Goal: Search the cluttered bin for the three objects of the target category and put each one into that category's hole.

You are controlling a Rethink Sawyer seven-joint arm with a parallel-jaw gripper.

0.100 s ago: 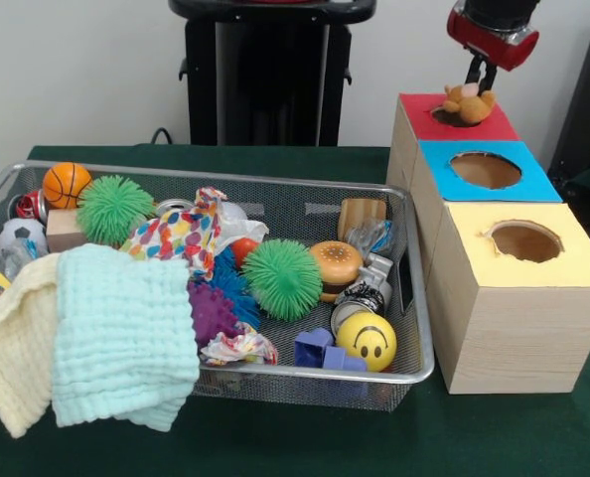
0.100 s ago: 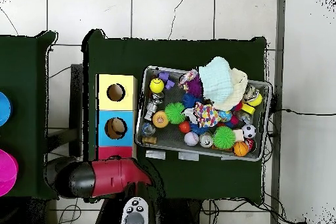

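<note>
My gripper (image 1: 480, 81) hangs at the far right over the red box (image 1: 414, 111). Its fingers stand close together on the top of a small orange plush toy (image 1: 470, 103), which is held just above the red box's hole. In the overhead view the red arm (image 2: 111, 175) lies across the red box (image 2: 115, 150) and hides both gripper and toy. The wire bin (image 1: 420, 328) holds a jumble: a basketball (image 1: 67, 183), two green spiky balls (image 1: 113, 208), a toy hamburger (image 1: 336, 268) and a yellow smiley ball (image 1: 366, 340).
A blue box (image 1: 533, 185) and a yellow box (image 1: 573, 260), each with a round hole, stand in a row in front of the red one. Mint and cream cloths (image 1: 116, 338) drape over the bin's near left rim. The bin's rim (image 2: 197, 153) lies right of the boxes overhead.
</note>
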